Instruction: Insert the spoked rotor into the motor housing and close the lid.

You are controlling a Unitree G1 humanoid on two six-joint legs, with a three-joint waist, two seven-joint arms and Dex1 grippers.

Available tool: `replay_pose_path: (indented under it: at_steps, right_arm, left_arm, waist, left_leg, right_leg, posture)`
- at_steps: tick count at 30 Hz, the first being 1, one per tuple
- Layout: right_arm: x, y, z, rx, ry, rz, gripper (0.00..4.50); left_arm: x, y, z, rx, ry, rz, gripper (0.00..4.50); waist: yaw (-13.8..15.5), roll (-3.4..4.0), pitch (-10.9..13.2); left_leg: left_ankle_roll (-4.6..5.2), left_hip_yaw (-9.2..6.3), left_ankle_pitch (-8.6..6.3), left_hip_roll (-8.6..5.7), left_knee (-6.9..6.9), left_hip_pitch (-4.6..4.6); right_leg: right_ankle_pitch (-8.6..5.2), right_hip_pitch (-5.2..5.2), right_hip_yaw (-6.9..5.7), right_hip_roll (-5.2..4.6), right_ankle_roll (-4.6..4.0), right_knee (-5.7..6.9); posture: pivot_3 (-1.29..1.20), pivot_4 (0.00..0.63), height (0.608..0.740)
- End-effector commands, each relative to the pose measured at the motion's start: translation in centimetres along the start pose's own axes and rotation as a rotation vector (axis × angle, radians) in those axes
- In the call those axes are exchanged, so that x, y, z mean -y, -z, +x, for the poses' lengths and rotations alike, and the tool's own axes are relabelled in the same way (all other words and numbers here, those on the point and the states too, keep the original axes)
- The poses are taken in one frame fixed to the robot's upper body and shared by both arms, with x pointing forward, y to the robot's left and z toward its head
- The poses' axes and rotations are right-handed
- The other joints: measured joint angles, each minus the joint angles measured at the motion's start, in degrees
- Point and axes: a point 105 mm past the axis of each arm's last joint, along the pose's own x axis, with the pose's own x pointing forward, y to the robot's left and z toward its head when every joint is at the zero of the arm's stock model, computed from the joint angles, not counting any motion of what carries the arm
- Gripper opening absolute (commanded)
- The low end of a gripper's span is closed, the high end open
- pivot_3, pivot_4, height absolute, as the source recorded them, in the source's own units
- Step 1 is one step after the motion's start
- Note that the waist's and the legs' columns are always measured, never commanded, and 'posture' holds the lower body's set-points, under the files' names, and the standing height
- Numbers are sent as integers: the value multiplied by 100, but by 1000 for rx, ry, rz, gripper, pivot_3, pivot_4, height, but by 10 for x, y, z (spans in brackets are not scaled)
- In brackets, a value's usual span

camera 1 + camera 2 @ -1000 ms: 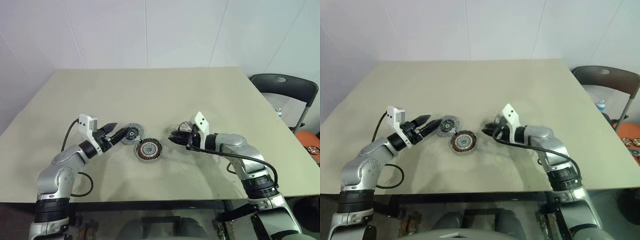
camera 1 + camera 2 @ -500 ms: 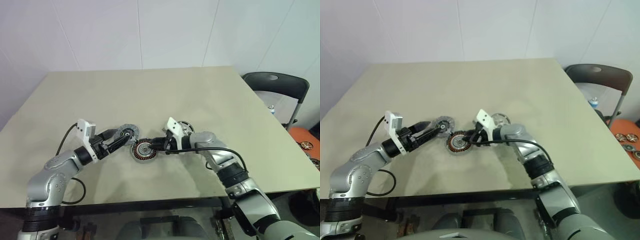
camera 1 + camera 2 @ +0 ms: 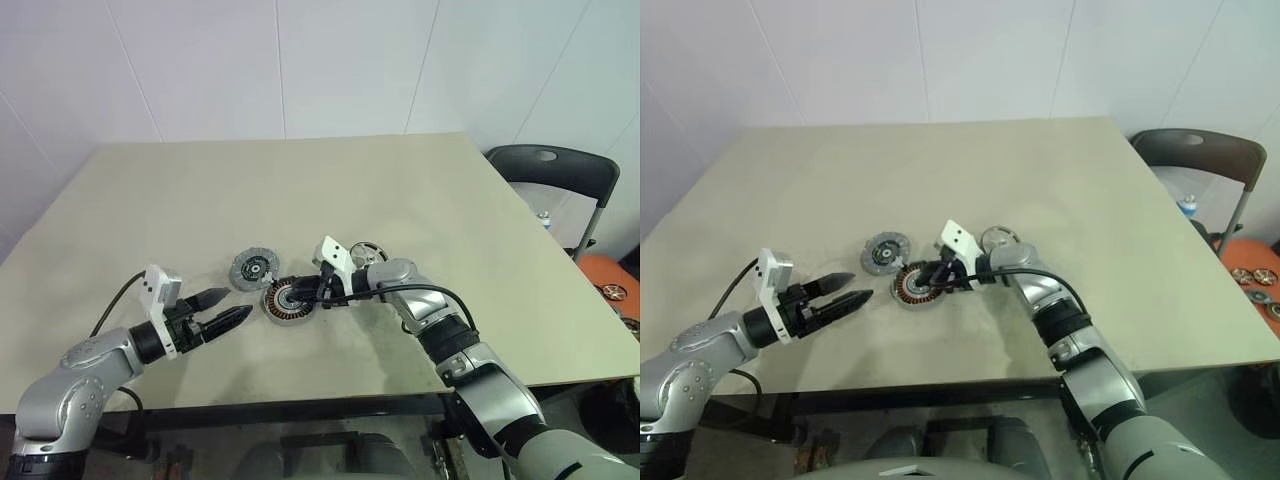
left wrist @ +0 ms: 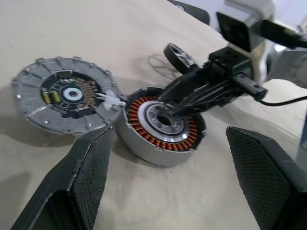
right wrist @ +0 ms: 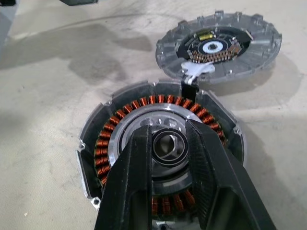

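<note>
The left gripper has pulled back from the lid, fingers wide, holding nothing. The right gripper has moved over the motor housing, fingers narrow around its hub. The spoked rotor waits behind it, so fitting hasn't begun.

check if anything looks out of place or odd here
The right gripper has its fingers over the motor housing hub, but the spoked rotor sits apart on the table behind it. Nothing looks spilled or damaged.
</note>
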Motion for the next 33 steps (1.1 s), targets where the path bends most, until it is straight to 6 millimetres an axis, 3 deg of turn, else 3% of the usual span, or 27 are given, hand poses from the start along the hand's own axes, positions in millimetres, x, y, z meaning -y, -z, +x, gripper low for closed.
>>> replay_pose_path:
  at_steps: [1, 10, 23, 33]
  right_arm:
    - [-1, -21, 4, 42, -22, -60, 679]
    - [-12, -14, 17, 20, -66, -68, 679]
    - [3, -11, 8, 4, -20, -75, 679]
    - [2, -9, 6, 0, -19, -74, 679]
  left_arm:
    - [8, -8, -3, -7, 41, 67, 4016]
    - [12, -5, -2, -22, 57, 91, 4016]
    - [16, -2, -1, -18, 56, 83, 4016]
    - [17, 0, -1, -29, 68, 88, 4016]
  waist:
    - [-9, 1, 0]
    - [-3, 1, -1]
    - [-7, 1, -2]
    - [-8, 1, -2]
  left_leg:
    - [0, 0, 0, 0, 0, 0]
    - [-1, 1, 0, 0, 1, 0]
    - [-4, 1, 2, 0, 4, 5]
    - [-4, 2, 3, 0, 7, 6]
  right_leg:
    - [0, -1, 0, 1, 0, 0]
    - [1, -1, 0, 2, 0, 2]
    - [1, 0, 1, 3, 0, 14]
    - [1, -1, 1, 5, 0, 19]
  posture:
    - [0, 0, 740]
    - [0, 0, 740]
    - [0, 0, 740]
    - [0, 0, 740]
